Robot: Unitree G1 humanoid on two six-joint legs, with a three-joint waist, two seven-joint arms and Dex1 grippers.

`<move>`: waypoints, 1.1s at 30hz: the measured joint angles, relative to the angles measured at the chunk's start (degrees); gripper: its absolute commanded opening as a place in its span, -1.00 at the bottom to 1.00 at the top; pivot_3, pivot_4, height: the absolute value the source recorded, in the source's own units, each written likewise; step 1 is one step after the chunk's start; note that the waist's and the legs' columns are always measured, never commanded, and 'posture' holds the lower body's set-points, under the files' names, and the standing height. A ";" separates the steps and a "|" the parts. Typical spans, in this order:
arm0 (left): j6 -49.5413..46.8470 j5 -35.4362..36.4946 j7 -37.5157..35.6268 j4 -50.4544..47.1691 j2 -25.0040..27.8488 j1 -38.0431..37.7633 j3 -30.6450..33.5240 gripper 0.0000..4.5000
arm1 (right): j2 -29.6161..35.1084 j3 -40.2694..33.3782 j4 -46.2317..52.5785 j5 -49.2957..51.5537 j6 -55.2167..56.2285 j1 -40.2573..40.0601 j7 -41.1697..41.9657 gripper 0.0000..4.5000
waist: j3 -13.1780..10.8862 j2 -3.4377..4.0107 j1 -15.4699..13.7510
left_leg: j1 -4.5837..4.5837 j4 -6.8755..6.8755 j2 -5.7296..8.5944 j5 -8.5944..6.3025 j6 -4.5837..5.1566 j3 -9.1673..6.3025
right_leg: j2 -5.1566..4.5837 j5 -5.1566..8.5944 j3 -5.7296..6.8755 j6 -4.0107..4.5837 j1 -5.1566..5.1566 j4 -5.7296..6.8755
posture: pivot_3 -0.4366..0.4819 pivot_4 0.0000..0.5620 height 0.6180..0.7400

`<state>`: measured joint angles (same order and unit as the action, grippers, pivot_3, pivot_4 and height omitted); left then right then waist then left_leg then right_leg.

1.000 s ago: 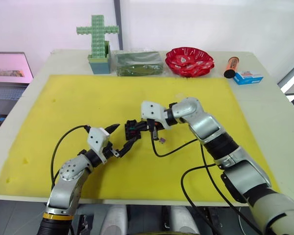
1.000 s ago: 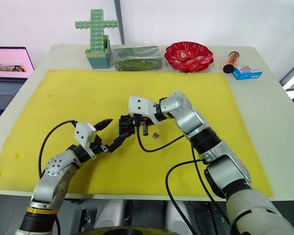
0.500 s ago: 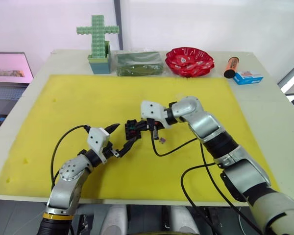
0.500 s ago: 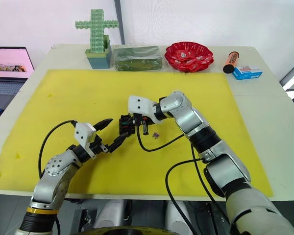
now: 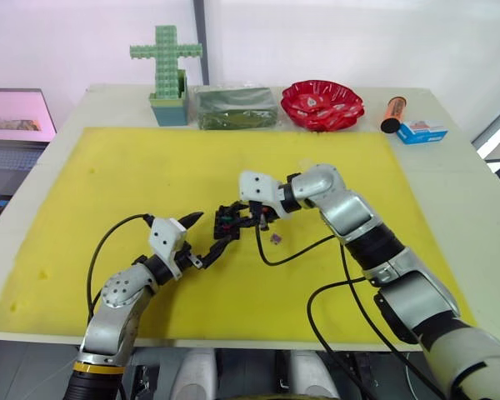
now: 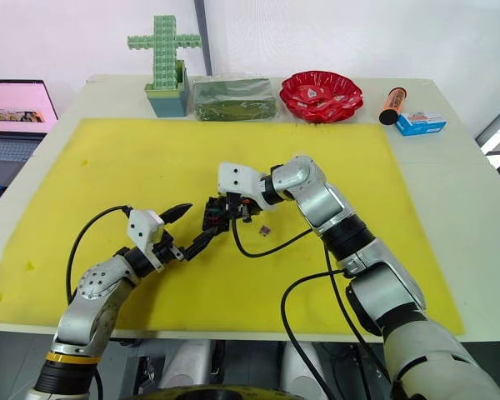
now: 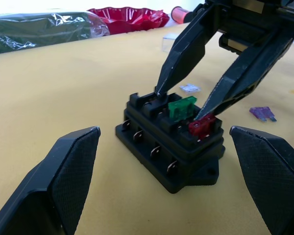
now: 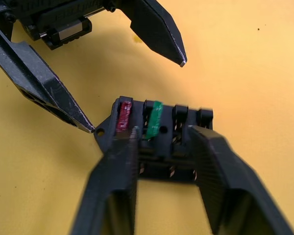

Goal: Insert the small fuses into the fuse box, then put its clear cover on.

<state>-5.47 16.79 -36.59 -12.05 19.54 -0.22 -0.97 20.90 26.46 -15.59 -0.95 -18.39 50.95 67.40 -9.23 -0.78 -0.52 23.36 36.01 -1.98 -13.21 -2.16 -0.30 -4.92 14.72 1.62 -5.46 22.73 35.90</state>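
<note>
The fuse box sits on the yellow mat near the middle of the worktop, between the two tools. A red fuse and a green fuse stand side by side in its slots at one end; the other slots look empty. The right tool has its fingers apart, their tips resting on the top of the box, one beside the green fuse and one at the red fuse. The left tool is spread wide, one fingertip close to a corner of the box. A brownish-purple fuse lies on the mat just beside the box, and a pale grey fuse lies behind it. The clear cover rests farther toward the back edge.
</note>
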 measured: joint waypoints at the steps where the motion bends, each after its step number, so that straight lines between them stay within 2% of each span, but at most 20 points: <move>1: 0.00 0.00 0.00 0.00 0.00 0.02 0.00 1.00 | -0.03 0.00 0.00 0.01 0.00 0.00 -0.01 -0.28 | 0.00 0.00 0.00 | 0.00 0.00 0.00 0.00 0.00 0.00 | 0.00 0.00 0.00 0.00 0.00 0.00 | -0.05 -0.47 1.00; 17: 0.04 0.00 -0.51 0.00 0.02 0.57 0.00 1.00 | 0.09 -3.78 0.20 4.01 -3.66 0.06 1.33 -0.28 | 0.00 0.00 -0.02 | 0.00 0.00 0.00 0.00 0.00 0.00 | 0.00 0.00 0.00 0.00 0.00 -0.01 | -0.05 -0.47 1.00; 20: 0.05 0.00 -0.51 0.00 0.02 0.64 0.00 1.00 | 0.03 -4.58 0.95 4.58 -4.73 0.04 0.97 -0.56 | 0.00 0.00 -0.01 | 0.00 0.00 0.00 0.00 0.00 0.00 | 0.00 0.00 0.00 0.00 0.00 -0.01 | -0.05 -0.47 1.00; 23: 0.05 0.00 -0.55 0.00 0.02 0.87 -0.01 1.00 | -0.27 -4.67 2.18 4.72 -5.16 -0.03 0.52 -0.98 | 0.00 0.00 0.01 | 0.00 -0.01 0.00 0.00 0.00 0.00 | 0.00 0.00 0.00 0.00 0.00 -0.01 | -0.05 -0.47 1.00; 33: 0.05 -0.01 -0.58 -0.01 0.07 1.05 0.00 1.00 | -0.67 -3.58 2.85 4.47 -5.85 -1.35 0.21 -0.98 | 0.00 0.00 0.05 | 0.01 -0.02 0.00 0.00 0.00 0.00 | 0.00 0.01 0.00 0.01 0.01 -0.02 | -0.05 -0.47 1.00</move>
<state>-5.42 16.78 -37.17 -12.06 19.61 0.84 -0.98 20.23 22.88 -12.75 3.52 -24.23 49.60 67.61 -9.23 -0.78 -0.48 23.37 35.99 -1.98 -13.21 -2.16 -0.31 -4.92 14.72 1.62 -5.45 22.74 35.88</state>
